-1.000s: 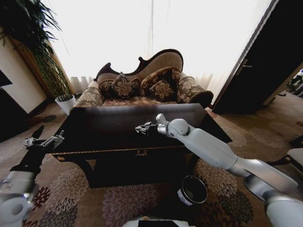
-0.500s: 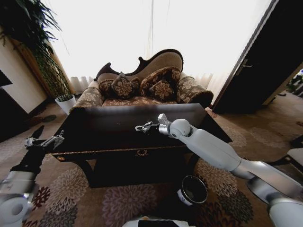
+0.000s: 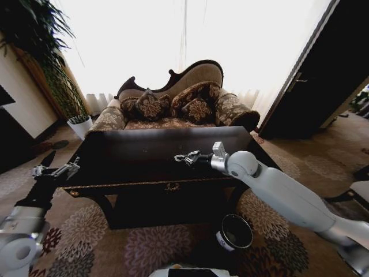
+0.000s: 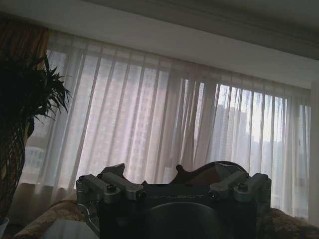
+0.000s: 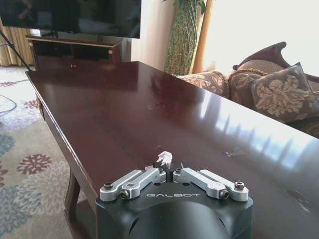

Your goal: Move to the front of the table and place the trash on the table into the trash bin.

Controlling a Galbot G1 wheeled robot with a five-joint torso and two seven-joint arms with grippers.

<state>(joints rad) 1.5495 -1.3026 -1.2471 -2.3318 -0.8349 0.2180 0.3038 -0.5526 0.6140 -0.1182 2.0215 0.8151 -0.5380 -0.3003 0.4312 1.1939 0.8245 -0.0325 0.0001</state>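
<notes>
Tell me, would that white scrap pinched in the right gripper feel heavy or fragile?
Probably very light: the white scrap is tiny against the right gripper pinching it. Its crumpled look suggests paper, so likely soft and crushable, not breakable. Its irregular shape makes rolling unlikely.

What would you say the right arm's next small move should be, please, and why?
Probably carry on toward the trash bin on the carpet. The right gripper is shut on a small white paper wad above the table, and the bin's open mouth sits lower, near the table's front right leg. The left gripper waits off the table's left end.
</notes>
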